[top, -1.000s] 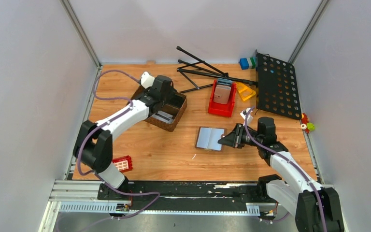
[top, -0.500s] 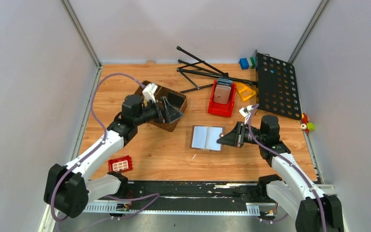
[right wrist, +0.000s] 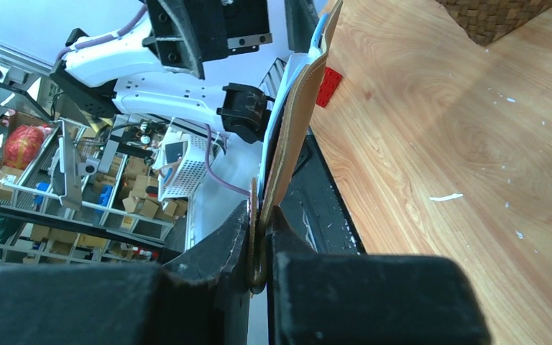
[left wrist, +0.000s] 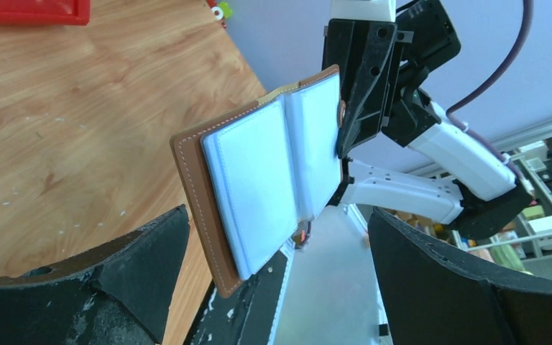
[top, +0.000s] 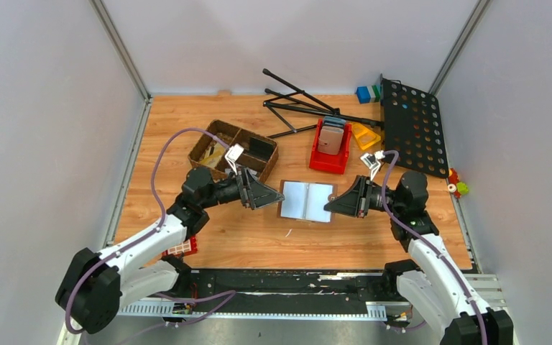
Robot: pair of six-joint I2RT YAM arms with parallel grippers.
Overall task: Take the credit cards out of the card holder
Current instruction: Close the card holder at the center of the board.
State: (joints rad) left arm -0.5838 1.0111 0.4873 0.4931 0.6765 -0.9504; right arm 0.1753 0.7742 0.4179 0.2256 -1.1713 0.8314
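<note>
The brown card holder [top: 303, 200] is open, its pale silvery sleeves facing up, and hangs well above the table. My right gripper [top: 329, 205] is shut on its right edge, which stands edge-on between the jaws [right wrist: 262, 241] in the right wrist view. My left gripper [top: 273, 195] is wide open at the holder's left edge. In the left wrist view the holder [left wrist: 259, 180] sits ahead of the spread fingers [left wrist: 122, 277], not between them. The credit cards are hidden; only the sleeves show.
A woven basket [top: 208, 139] stands behind the left gripper. Farther back are a red bin [top: 322, 164] holding a pinkish slab, black rods [top: 298, 100] and a perforated black panel [top: 411, 126]. A red gridded block [top: 182, 248] lies by the left arm's base.
The left arm swung out of the basket to the holder's left edge while its gripper opened wide. The right gripper lifted the holder higher.
</note>
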